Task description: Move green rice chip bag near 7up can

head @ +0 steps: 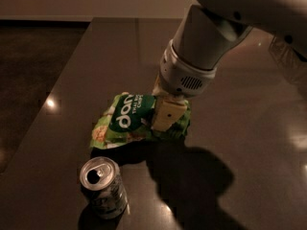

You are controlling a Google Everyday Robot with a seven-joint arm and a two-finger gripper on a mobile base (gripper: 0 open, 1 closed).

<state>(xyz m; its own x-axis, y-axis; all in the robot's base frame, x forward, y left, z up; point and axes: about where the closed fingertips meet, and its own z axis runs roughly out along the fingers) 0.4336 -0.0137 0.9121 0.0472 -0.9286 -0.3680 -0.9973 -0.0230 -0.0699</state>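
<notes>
Claw [169, 121] hung from the pale arm [206, 37] at upper right, clenched on the right end of the green rice chip bag [125, 121]; I saw one yellowish finger [165, 113] across the foil. That bag sat crumpled near the middle of the dark table [96, 56], lettering up; the 7up can [103, 186] stood upright close by its left end, nearer the camera, not touching.

We read white lettering on the bag's [122, 121] dark green patch: big letters like "dan", with smaller lines beside them starting "THAI". The rest is illegible. The gripper [165, 122], over the tabletop's [96, 56] middle, pinches the bag's right end. The can's [103, 188] print is unreadable.
</notes>
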